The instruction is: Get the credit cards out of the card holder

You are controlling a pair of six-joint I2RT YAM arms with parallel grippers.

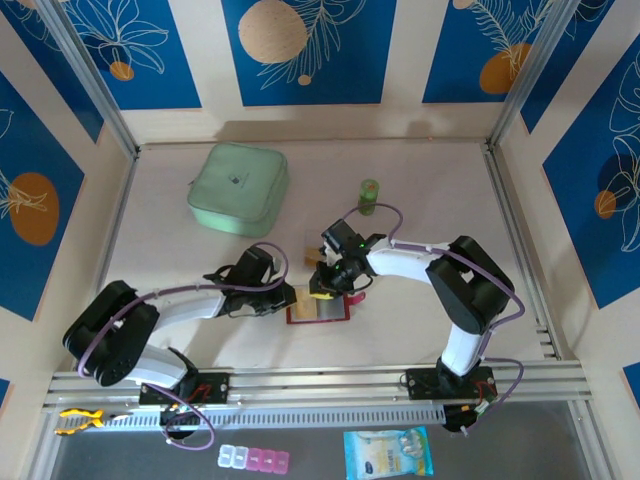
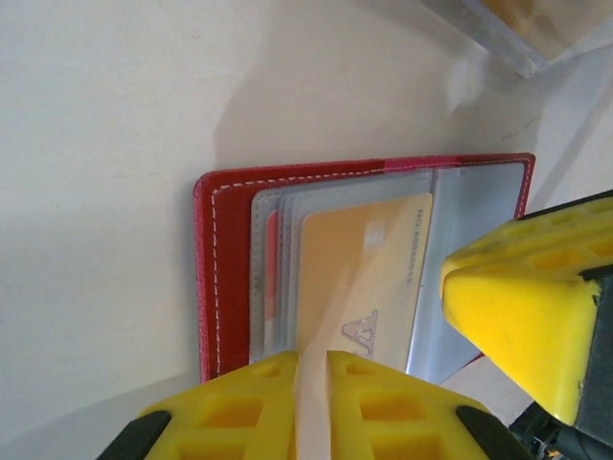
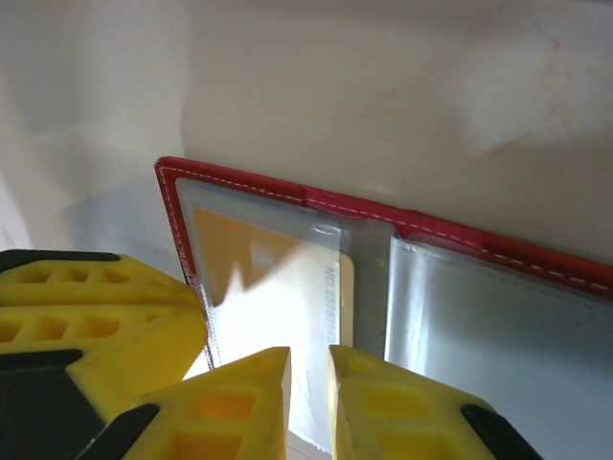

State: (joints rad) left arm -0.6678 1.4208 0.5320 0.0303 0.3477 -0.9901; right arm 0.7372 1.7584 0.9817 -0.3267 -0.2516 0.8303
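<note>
At the centre of the top view, the card holder (image 1: pixel 318 312) lies open and flat on a pale, matte table (image 1: pixel 430 190). Its red stitched border frames a grey lining and clear pockets. Cream walls close the table in on 3 sides, hung with blue panels (image 1: pixel 300 45) of white leaf outlines and orange discs. Aluminium posts stand in the 2 far corners.

In the left wrist view we see 1 tan credit card (image 2: pixel 369 268) sitting inside a clear pocket, not drawn out. The left gripper (image 2: pixel 311 369) reaches in from the lower left and hangs over that card's lower edge. Its yellow fingers are drawn almost together, leaving a thin slit. The right gripper (image 3: pixel 308 362) comes from the lower right and hangs over the same pocket, its fingers equally close. We cannot tell whether either pair nips the plastic.

A clear plastic rectangle (image 1: pixel 312 247) lies just above the holder. A pale-green pouch (image 1: pixel 237 190) sits toward the upper left and a small green bottle (image 1: pixel 368 196) stands upper centre, both well apart from the holder. Along the bottom edge, below the mounting rail (image 1: pixel 320 385), lie a pill box (image 1: pixel 254 459) and a blue packet (image 1: pixel 388 452).
</note>
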